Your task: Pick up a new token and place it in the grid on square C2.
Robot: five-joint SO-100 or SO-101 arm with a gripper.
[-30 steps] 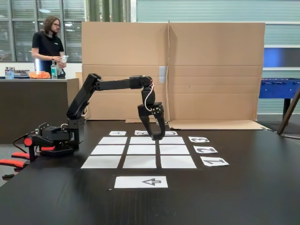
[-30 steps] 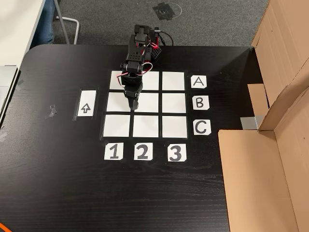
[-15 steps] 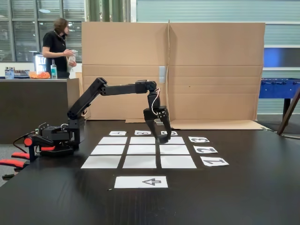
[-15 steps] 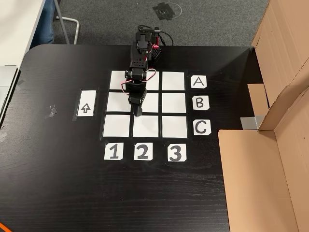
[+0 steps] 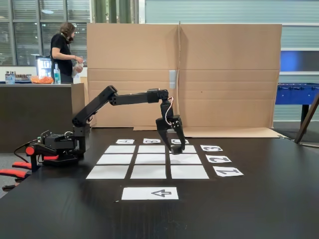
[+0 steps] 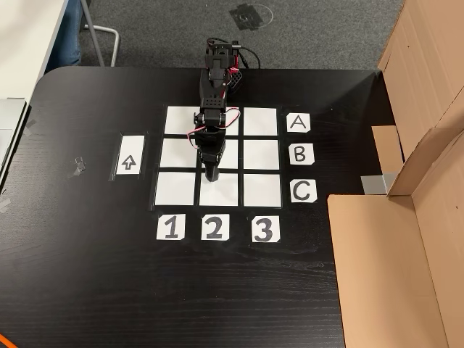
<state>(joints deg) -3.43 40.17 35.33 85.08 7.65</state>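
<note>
My gripper [image 5: 175, 150] hangs low over the grid [image 5: 115, 159], fingers pointing down at the table [image 5: 259, 204]. In the fixed view from above, my gripper [image 6: 212, 177] sits over the top edge of square C2 [image 6: 219, 196], the middle cell of the row beside the "C" label [image 6: 303, 191] and straight above the "2" label [image 6: 213, 228]. My arm [image 6: 213, 109] reaches out from its base across the A and B rows of the grid [image 6: 177, 188] to get there.

From the side, my two fingers stand a little apart, with something small and dark at their tips just above the paper. It looks like the token [image 5: 176, 150], but it is black against my black fingers, so I cannot tell for certain that I am clamping it, nor whether it touches the sheet. From above the token is hidden under my wrist.

The white sheet with the arrow [image 6: 129, 155] lies left of the grid in the view from above, well apart from me. Past the grid stands a cardboard wall [image 5: 224, 74], and beyond it a person [image 5: 64, 52] stands at a counter [image 5: 30, 107].
</note>
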